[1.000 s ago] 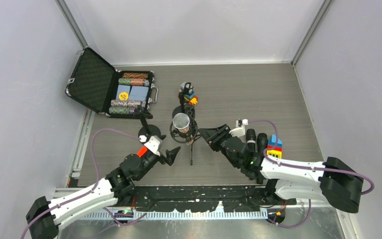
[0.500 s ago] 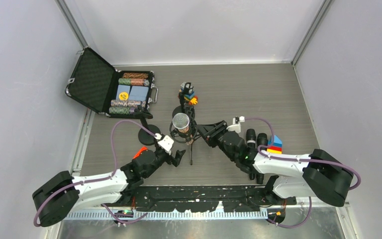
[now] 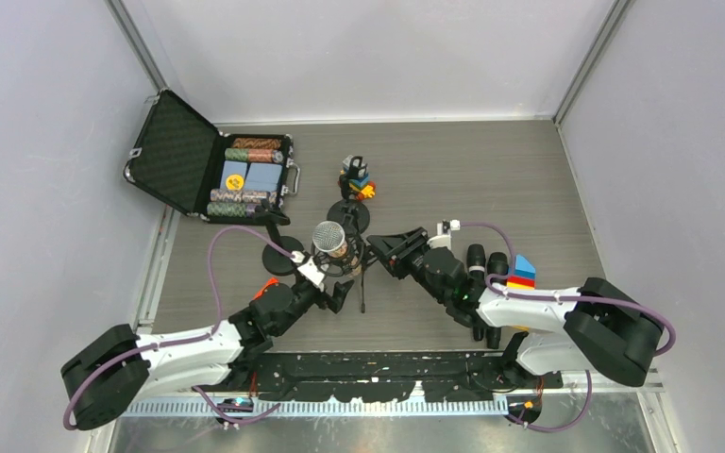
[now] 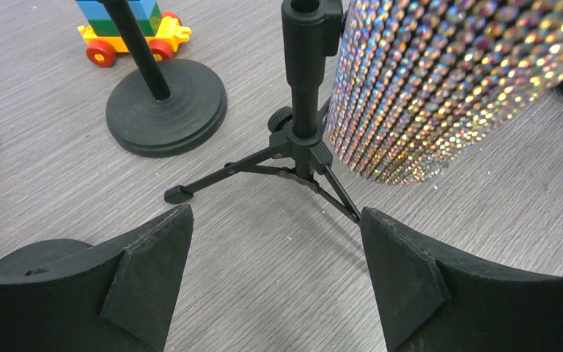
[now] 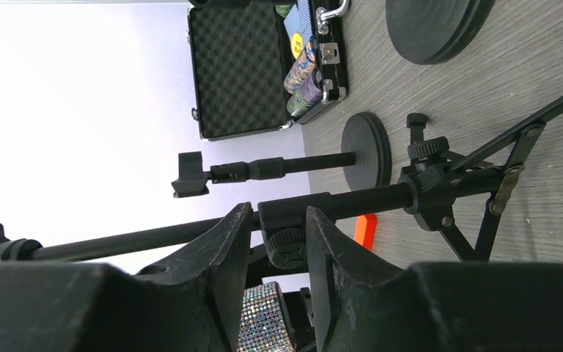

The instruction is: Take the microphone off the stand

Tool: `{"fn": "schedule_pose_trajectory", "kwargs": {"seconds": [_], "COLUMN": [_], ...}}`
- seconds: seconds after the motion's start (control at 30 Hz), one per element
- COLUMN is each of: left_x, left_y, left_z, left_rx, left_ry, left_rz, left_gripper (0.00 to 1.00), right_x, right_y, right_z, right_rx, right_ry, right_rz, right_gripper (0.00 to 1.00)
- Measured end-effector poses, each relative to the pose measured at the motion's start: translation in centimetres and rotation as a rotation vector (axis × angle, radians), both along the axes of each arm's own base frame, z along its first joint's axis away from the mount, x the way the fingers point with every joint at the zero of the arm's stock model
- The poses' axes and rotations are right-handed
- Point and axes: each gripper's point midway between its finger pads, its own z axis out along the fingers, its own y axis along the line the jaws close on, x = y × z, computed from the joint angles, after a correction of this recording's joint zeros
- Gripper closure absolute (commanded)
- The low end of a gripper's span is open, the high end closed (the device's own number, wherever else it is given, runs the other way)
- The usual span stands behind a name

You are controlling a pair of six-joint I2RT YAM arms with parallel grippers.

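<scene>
Left claw (image 4: 275, 235): yours gapes wide, empty, facing stand (image 4: 304, 95); microphone (image 4: 440, 81) just right.
Right claw (image 5: 278, 214): part open at stand.
Far left: round base (image 4: 165, 106).

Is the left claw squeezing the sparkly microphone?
No, the left gripper is wide open, and the sparkly microphone sits beyond its fingertips, beside the stand.

Grey wood-grain tabletop (image 3: 453, 170), plain pale walls (image 3: 368, 57), metal corner posts (image 3: 137, 42), even light
</scene>
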Motion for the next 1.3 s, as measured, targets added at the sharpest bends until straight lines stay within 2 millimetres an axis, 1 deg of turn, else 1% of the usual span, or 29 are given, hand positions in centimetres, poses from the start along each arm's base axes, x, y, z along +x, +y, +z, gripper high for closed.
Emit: {"fn": "schedule_pose_trajectory", "kwargs": {"seconds": [0.1, 0.33, 0.47, 0.53, 0.63, 0.7, 0.8, 0.87, 1.03, 1.3], "left_x": [0.0, -0.1, 0.0, 0.1, 0.0, 0.0, -0.1, -0.1, -0.1, -0.1], "left_y": [0.1, 0.3, 0.0, -0.1, -0.2, -0.1, -0.1, 0.0, 0.1, 0.1], "left_z": [0.5, 0.9, 1.8, 2.3, 2.6, 2.5, 2.4, 2.4, 2.8, 2.7], "left_rx": [-0.012, -0.02, -0.033, -0.043, -0.049, -0.045, -0.039, -0.04, -0.049, -0.04], "left_ry": [-0.009, -0.016, -0.027, -0.034, -0.038, -0.035, -0.031, -0.032, -0.04, -0.041], "left_rz": [0.004, 0.005, 0.002, -0.002, -0.005, -0.006, -0.007, -0.007, -0.006, -0.007], "left_gripper": [0.12, 0.12, 0.12, 0.12, 0.12, 0.12, 0.12, 0.12, 0.12, 0.12], "right_x": [-0.1, -0.3, -0.4, -0.4, -0.4, -0.4, -0.5, -0.6, -0.8, -1.1], "right_y": [0.2, 0.1, 0.0, 0.1, 0.0, 0.0, -0.1, -0.2, -0.4, -0.8], "right_z": [0.2, -0.5, -0.8, -0.8, -0.8, -0.8, -0.9, -0.9, -0.8, -0.9], "right_rx": [0.019, 0.026, 0.025, 0.025, 0.026, 0.026, 0.032, 0.039, 0.06, 0.097], "right_ry": [0.0, 0.014, 0.023, 0.023, 0.024, 0.023, 0.019, 0.015, 0.009, -0.004], "right_rz": [0.009, 0.012, 0.013, 0.015, 0.014, 0.014, 0.015, 0.014, 0.013, 0.012], "right_gripper": [0.6, 0.6, 0.63, 0.66, 0.69, 0.68, 0.62, 0.61, 0.6, 0.57]}}
